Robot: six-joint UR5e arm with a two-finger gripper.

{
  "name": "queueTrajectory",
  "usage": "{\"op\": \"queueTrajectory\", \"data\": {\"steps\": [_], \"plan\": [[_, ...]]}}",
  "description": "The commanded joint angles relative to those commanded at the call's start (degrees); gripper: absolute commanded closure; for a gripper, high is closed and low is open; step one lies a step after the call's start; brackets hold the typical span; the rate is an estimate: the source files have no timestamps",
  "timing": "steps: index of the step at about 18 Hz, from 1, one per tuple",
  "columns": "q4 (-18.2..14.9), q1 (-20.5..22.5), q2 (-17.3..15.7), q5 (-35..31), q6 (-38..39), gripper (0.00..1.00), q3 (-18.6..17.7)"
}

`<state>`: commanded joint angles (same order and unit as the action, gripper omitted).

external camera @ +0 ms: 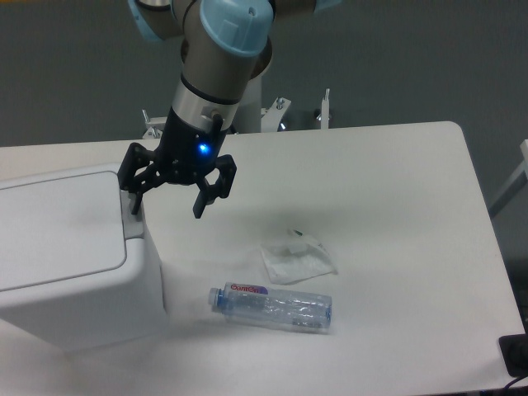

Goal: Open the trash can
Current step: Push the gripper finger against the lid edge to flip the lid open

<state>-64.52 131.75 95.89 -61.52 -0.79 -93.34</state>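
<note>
Boxy white plastic trash can (70, 256) with flat lid shut runs off the left edge; spread-fingered black gripper (165, 206) overlaps its grey push-bar strip (132, 224).

The arm comes down from the top edge, its silver wrist tilted down and to the left, a blue light lit on the black tool body. The tool (166, 200) hangs over the bench's left part, fingers (203, 198) spread wide apart and pointing down, nothing held between them.
</note>
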Motion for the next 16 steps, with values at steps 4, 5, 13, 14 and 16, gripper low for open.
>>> {"op": "queueTrajectory", "data": {"steps": [4, 5, 13, 14, 16], "plan": [[1.06, -0.09, 0.09, 0.0, -0.09, 0.0, -0.44], [1.06, -0.09, 0.0, 0.0, -0.09, 0.0, -0.53], [1.06, -0.09, -0.09, -0.09, -0.17, 0.0, -1.15], [1.15, -0.09, -0.09, -0.09, -0.09, 0.0, -1.15], [1.15, -0.09, -0.09, 0.0, -0.09, 0.0, -1.06]]}}
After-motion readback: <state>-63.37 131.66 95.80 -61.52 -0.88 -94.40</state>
